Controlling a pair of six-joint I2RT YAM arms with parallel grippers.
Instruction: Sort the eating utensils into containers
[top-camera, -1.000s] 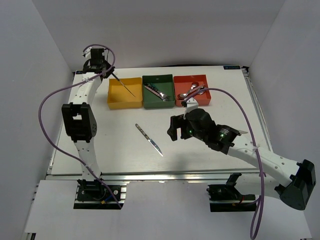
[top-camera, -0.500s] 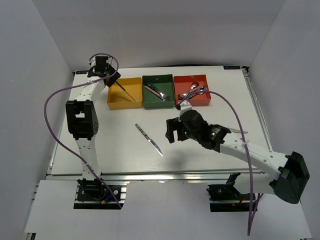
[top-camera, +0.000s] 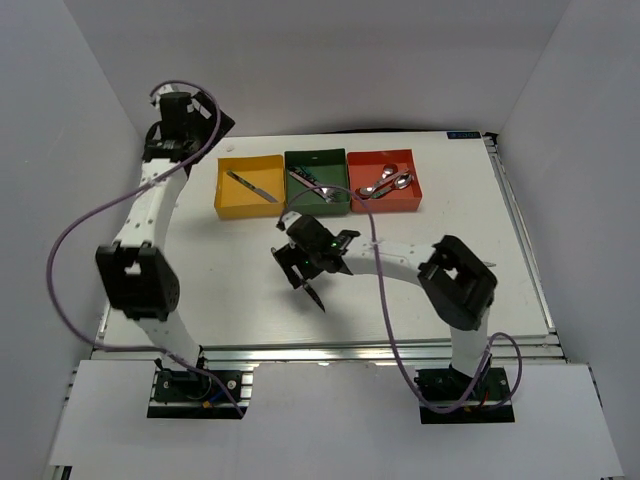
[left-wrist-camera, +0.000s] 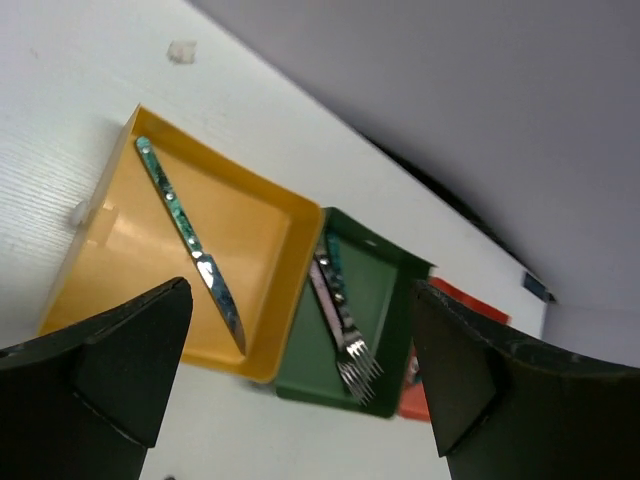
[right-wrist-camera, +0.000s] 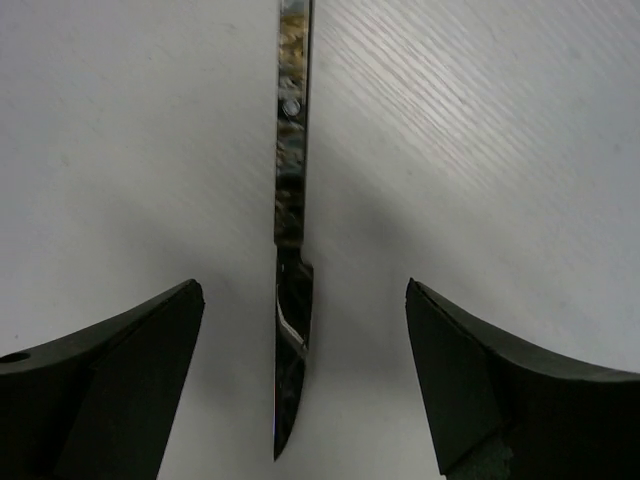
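Note:
A teal-handled knife (left-wrist-camera: 190, 245) lies flat in the yellow container (left-wrist-camera: 270, 215), also seen from above as the knife (top-camera: 252, 186) in the yellow container (top-camera: 230, 205). My left gripper (left-wrist-camera: 300, 300) hangs open and empty above it, back at the far left (top-camera: 205, 118). Forks (left-wrist-camera: 345, 320) lie in the green container (top-camera: 335, 205) and spoons (top-camera: 385, 182) in the red container (top-camera: 410, 200). A dark patterned knife (right-wrist-camera: 290, 330) lies on the table. My right gripper (right-wrist-camera: 300, 290) is open with one finger on each side of its blade; from above the right gripper (top-camera: 300, 268) covers most of it.
The three containers stand side by side along the far part of the white table (top-camera: 450, 230). White walls close in the left, back and right. A purple cable (top-camera: 85, 215) loops off the left arm.
My left gripper opened, dropped the teal knife into the yellow container and drew back up to the left. My right arm swung left and down over the dark knife.

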